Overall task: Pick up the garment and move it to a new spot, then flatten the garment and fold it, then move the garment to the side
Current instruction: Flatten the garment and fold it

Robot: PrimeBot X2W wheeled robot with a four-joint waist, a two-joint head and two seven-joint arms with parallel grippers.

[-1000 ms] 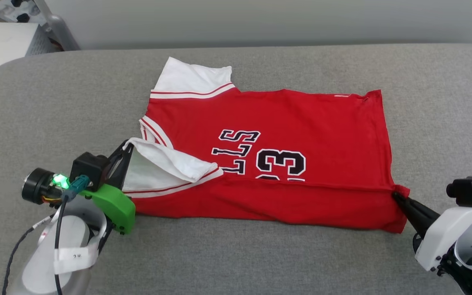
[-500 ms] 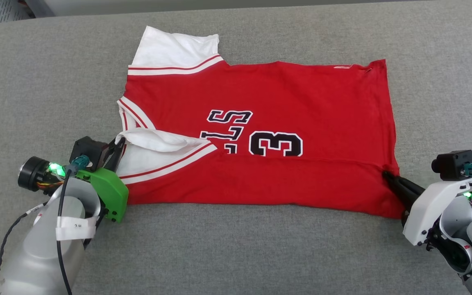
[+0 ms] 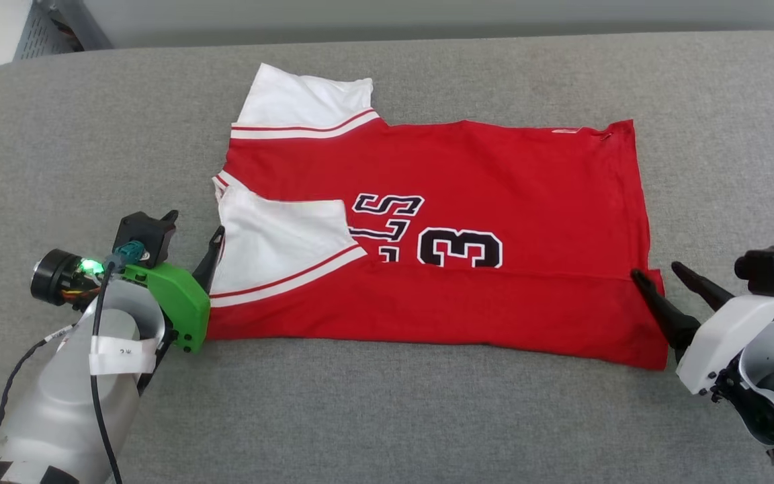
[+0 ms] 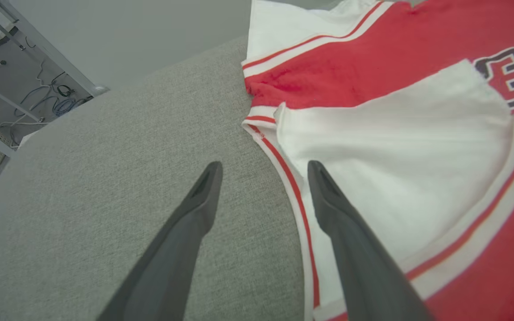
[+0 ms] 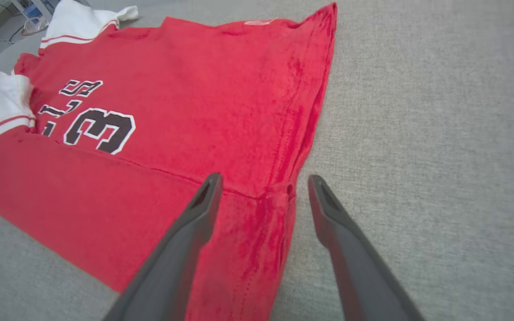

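Across the middle of the grey fabric-covered worktop [image 3: 387, 417] lies the red jersey-style T-shirt with white short sleeves [image 3: 494, 188], spread flat, with its near long edge and one sleeve turned up over the black lettering. We judge the moving and flattening done and a first fold laid. More folding and the shift to the worktop's side are left. Toward the worktop's left end our left fingers [image 3: 210, 259] stand wide apart and empty, straddling the sleeve edge. Toward its right end our right fingers [image 3: 659, 306] are equally spread, holding nothing, astride the hem corner.
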